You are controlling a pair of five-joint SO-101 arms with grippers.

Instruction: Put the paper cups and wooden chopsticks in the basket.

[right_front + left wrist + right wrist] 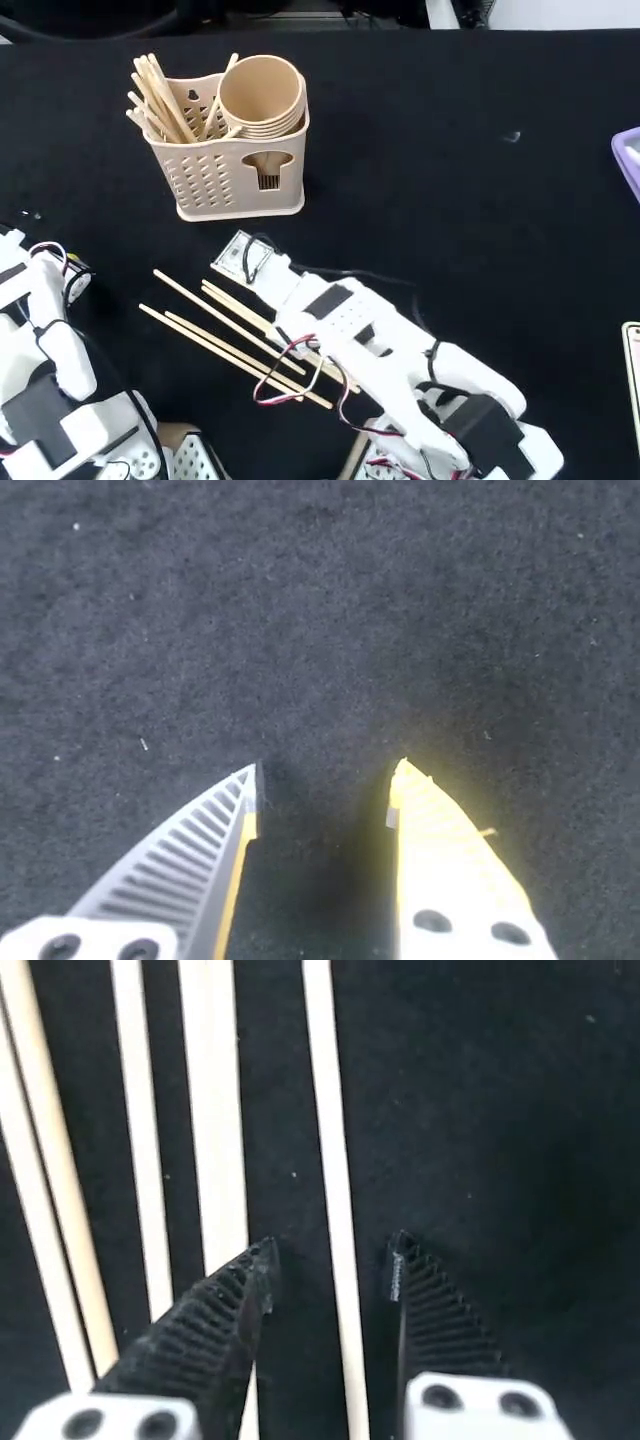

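A beige basket (232, 178) stands at the back left of the black table. It holds a stack of paper cups (262, 95) and several wooden chopsticks (158, 98). Several more chopsticks (222, 333) lie loose on the cloth nearer the front. The right arm (335, 318) reaches over them. My right gripper (330, 1260) is open just above the cloth, with one chopstick (322, 1130) running between its black fingers and the others lying beside it. At the front left is the left arm (40, 350). My left gripper (325, 780) is open over bare cloth and holds nothing.
A purple container (628, 160) pokes in at the right edge, with another flat object (633, 365) below it. A perforated white piece (188, 455) sits at the front edge between the arms. Black cloth stretches across the table's middle and right.
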